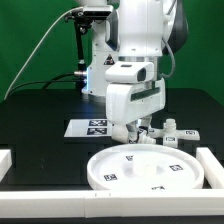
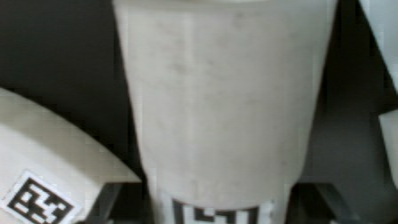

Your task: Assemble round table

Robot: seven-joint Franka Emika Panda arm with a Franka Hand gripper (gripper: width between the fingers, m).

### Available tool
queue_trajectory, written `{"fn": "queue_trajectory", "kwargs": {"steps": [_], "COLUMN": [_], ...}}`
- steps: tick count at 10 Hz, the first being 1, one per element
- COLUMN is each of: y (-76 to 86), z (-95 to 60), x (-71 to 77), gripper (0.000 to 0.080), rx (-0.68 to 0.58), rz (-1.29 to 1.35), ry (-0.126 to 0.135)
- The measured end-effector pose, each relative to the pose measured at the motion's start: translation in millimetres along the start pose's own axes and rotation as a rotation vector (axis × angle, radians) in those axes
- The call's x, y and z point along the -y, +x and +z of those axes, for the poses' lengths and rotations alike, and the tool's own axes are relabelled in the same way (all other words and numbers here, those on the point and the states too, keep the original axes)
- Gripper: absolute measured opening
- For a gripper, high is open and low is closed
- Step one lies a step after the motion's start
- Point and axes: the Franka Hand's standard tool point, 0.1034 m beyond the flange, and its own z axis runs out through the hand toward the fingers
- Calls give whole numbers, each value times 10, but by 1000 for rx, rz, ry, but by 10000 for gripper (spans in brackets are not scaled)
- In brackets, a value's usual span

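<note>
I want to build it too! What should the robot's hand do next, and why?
Probably lift the leg a little and carry it over the disc: the gripper hugs the leg on both sides, beside the disc's edge, not above its middle.

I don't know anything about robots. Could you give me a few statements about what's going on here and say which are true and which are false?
1. The round disc lies flat on the black table. True.
2. The end effector hangs high above the table. False: it is down low, just behind the disc.
3. In the wrist view, a white cylinder leg sits between the end effector's fingers. True.
4. The leg stands in the middle of the disc. False: it is beside the disc, at the end effector.
5. The marker board lies on top of the disc. False: it lies on the table behind the disc, toward the exterior view's left.
</note>
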Motion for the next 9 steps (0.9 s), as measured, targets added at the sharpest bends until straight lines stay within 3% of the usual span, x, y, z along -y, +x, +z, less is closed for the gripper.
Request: {"fn": "queue_trajectory", "kwargs": {"steps": [2, 4, 5, 9], "y": [-126, -447, -568, -552], "z": [-127, -222, -207, -197], "x": [-41, -180, -221, -199], "gripper": [321, 321, 321, 321], "rx": [2, 25, 21, 20], "rz": [-97, -59, -49, 152], "ry": [-13, 1, -7, -4]}}
